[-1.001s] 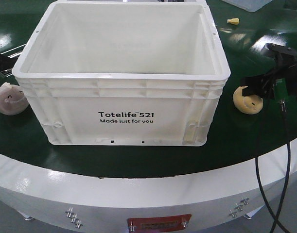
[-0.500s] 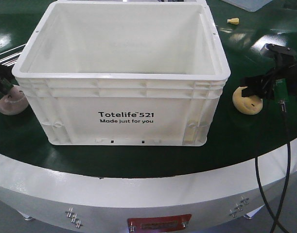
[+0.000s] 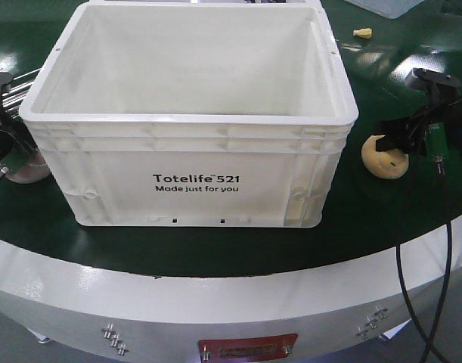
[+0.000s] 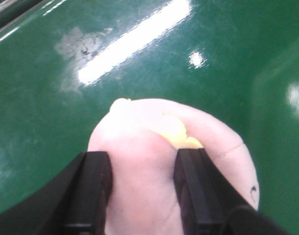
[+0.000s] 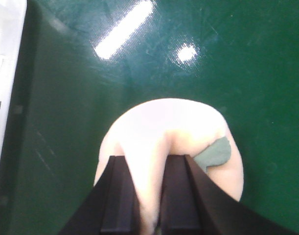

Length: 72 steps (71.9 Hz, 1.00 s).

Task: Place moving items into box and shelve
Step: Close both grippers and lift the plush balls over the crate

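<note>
The left gripper (image 3: 5,144) has come down over the pink soft toy (image 3: 23,168) at the left edge of the front view. A second ago that toy showed whole; now only its lower part peeks out. The cream soft toy (image 3: 385,157) at the right side looks about the same as before. The box (image 3: 193,162) has not moved.

The box sits in the middle of the green table (image 3: 215,249), open side up, with nothing inside. Black letters on its front say "Totelife 521" and under that "Made just for you". A red plate (image 3: 247,350) low on the table's white edge has marks too small to read.

In the left wrist view the two black fingers (image 4: 93,186) press into the pink toy from both sides, partly closed, and it bulges up between them. In the right wrist view the right gripper (image 5: 148,164) is nearly closed, pinching a fold of the cream toy.

The pink toy lies just beside the box's left wall. The cream toy has some bare green between it and the right wall. A black cable (image 3: 401,265) hangs over the table's front edge at lower right.
</note>
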### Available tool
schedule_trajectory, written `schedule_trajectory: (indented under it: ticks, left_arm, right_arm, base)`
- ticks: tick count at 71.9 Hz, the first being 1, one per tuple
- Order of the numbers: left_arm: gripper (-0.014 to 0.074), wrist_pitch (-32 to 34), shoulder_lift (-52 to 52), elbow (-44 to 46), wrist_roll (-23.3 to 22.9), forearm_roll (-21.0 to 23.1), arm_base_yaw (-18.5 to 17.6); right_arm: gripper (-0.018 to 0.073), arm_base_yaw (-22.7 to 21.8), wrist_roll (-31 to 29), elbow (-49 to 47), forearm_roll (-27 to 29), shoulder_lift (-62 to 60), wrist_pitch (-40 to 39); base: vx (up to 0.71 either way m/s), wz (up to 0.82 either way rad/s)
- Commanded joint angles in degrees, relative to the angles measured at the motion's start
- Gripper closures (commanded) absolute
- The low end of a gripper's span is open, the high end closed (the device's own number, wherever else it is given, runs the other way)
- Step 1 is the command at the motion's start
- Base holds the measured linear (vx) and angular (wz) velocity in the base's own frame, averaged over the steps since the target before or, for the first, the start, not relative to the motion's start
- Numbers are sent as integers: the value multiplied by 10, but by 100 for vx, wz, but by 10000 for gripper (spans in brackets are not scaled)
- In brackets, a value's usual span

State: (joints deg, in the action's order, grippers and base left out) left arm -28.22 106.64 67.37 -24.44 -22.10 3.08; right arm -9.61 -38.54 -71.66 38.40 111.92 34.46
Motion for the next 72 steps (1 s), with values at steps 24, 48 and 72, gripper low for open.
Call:
schedule_trajectory:
  ticks: [24,48,72]
  left_arm:
    - [517,-33,26,6,17,30,-1]
    - [605,-1,5,6,26,32,-1]
    - [603,97,-101,6,22,32,-1]
  right_arm:
    - [567,2,-1,-6,-1,-18,41]
    - [564,2,-9,-6,-2,-22,37]
    - [564,2,-18,-6,-2,-92,-1]
  base:
    - [0,0]
    - [0,0]
    - [0,0]
